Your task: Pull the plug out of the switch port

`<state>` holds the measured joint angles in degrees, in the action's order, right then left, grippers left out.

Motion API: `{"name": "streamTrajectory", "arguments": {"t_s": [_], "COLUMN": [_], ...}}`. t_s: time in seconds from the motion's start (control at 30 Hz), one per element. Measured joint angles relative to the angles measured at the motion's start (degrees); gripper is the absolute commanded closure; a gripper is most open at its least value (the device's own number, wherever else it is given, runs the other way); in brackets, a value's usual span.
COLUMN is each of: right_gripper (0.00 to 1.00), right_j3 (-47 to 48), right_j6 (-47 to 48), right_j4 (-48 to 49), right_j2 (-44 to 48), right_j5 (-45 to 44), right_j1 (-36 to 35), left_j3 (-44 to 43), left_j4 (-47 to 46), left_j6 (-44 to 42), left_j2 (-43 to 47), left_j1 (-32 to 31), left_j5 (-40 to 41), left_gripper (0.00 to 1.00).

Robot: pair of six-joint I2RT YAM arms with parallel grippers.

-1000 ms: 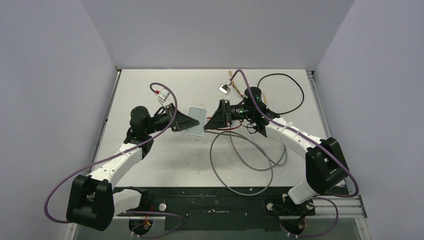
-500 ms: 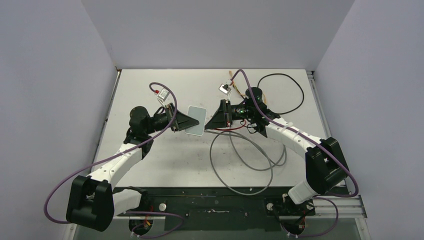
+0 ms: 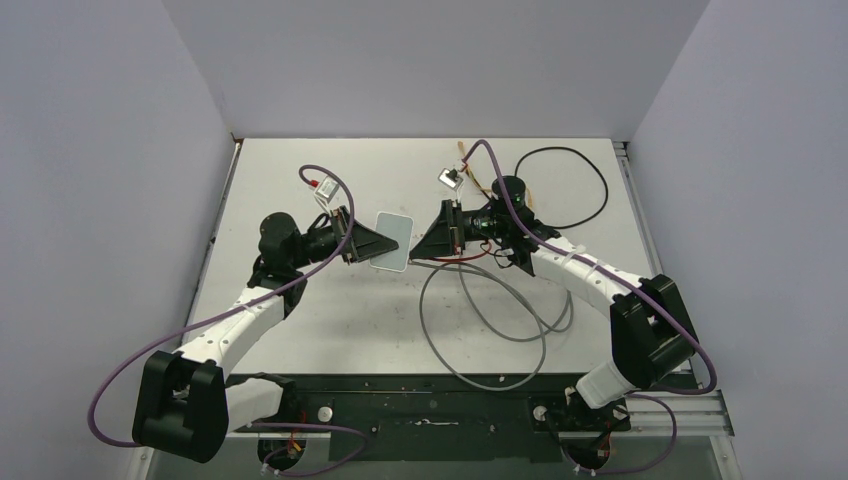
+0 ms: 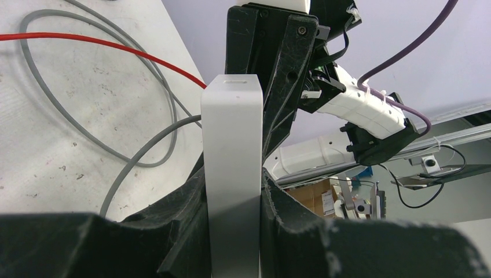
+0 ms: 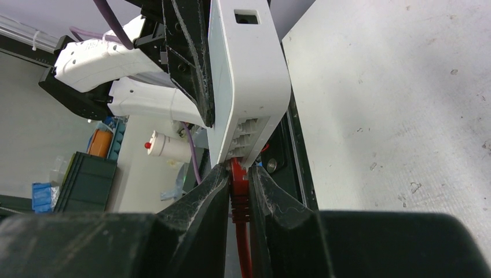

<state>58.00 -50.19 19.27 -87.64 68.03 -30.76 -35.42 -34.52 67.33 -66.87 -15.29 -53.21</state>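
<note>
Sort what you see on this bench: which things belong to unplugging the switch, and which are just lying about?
In the job: white switch box, held by the left gripper; red plug in its port, pinched by the right gripper.
Lying about: grey cable loop; black cable loop.

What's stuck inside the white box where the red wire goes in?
A red plug, pinched by the right gripper, sits in the switch port. Its tip hides inside the white box.
</note>
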Motion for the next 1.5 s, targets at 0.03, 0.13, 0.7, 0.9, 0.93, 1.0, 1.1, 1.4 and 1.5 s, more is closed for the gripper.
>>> {"name": "streamTrajectory", "arguments": {"t_s": [0.03,0.13,0.7,0.9,0.93,1.0,1.1,1.4,1.5], "right_gripper": [0.95,0.95,0.95,0.95,0.95,0.95,0.95,0.95,0.95], "right_j3": [-0.1,-0.3,-0.3,-0.4,-0.4,-0.4,-0.4,0.6,2.1], "right_j6": [0.0,0.0,0.7,2.0,2.3,2.9,3.4,5.4,5.8], "right_j4": [0.2,0.5,0.4,-1.9,-2.4,-3.1,-3.9,-7.4,-8.0], "right_j2": [0.0,0.0,0.0,0.0,0.0,0.0,0.0,0.0,0.0], "right_j5": [0.0,0.2,1.0,1.9,1.9,1.9,1.9,1.9,1.8], "right_j1": [0.0,0.1,0.6,2.9,3.3,3.6,3.6,3.7,3.7], "left_j3": [0.0,0.0,0.0,0.0,0.0,0.0,0.0,0.0,0.0], "left_j4": [0.0,0.0,0.0,-0.3,-0.4,-0.6,-1.1,-0.9,0.0], "left_j6": [0.0,0.0,1.1,1.2,1.2,1.3,1.4,1.0,0.3], "left_j2": [0.0,0.0,-0.2,-0.2,-0.2,-0.2,-0.2,-0.2,-0.2], "left_j1": [0.0,0.0,0.0,1.6,1.7,1.9,2.0,2.2,2.2], "left_j5": [0.0,-0.1,-0.2,0.2,0.3,0.3,0.3,0.2,0.2], "left_gripper": [1.00,1.00,1.00,1.00,1.00,1.00,1.00,1.00,1.00]}}
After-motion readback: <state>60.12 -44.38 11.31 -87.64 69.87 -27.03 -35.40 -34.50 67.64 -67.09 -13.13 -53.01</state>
